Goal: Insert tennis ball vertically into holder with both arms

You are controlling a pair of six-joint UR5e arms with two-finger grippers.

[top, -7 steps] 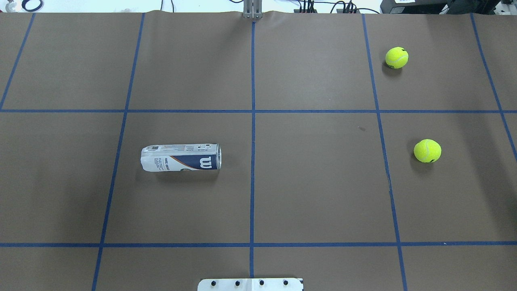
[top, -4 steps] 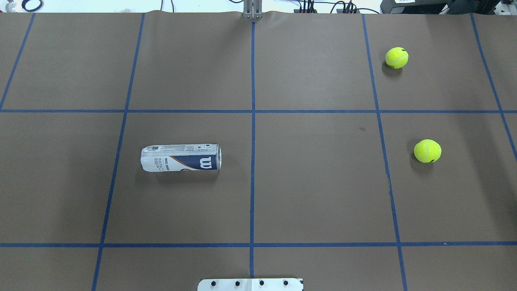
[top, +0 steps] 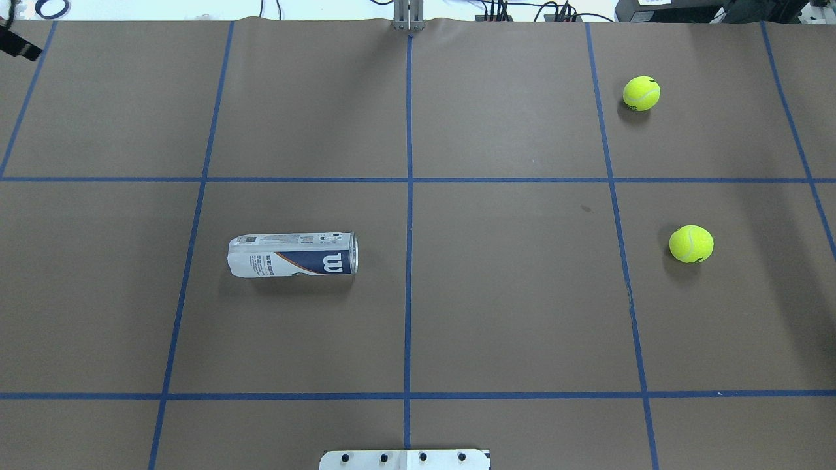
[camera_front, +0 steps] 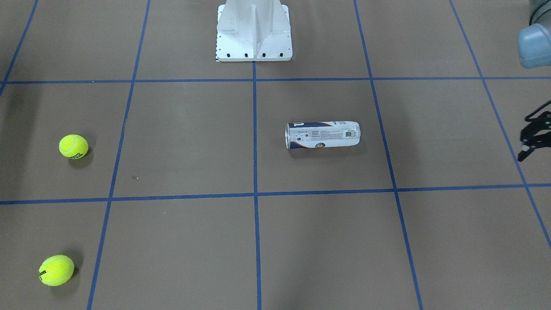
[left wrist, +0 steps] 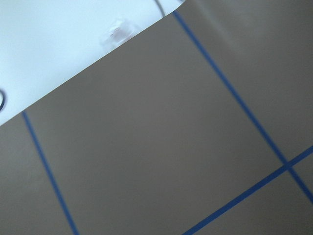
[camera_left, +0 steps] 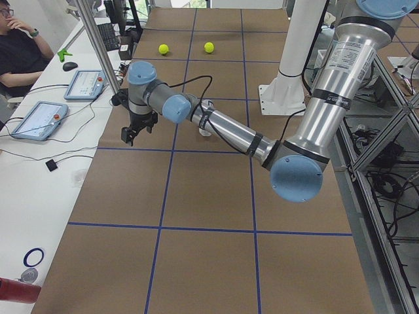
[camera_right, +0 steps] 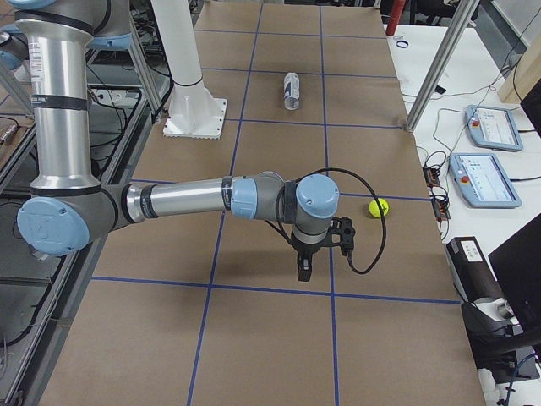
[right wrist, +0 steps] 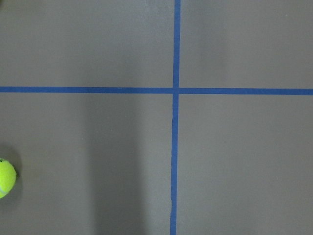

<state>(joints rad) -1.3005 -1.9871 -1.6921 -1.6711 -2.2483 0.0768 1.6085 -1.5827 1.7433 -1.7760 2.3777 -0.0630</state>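
Though the holder [top: 292,254] lies sideways left of centre on the counter [top: 522,294], it looks light, slick, crushable: grasp mid-label gently. Left end effector [camera_left: 135,131], right end effector [camera_right: 305,266]: both spread.

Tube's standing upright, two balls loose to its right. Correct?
No. The tube lies on its side, as the overhead view shows. Two balls are loose to its right.
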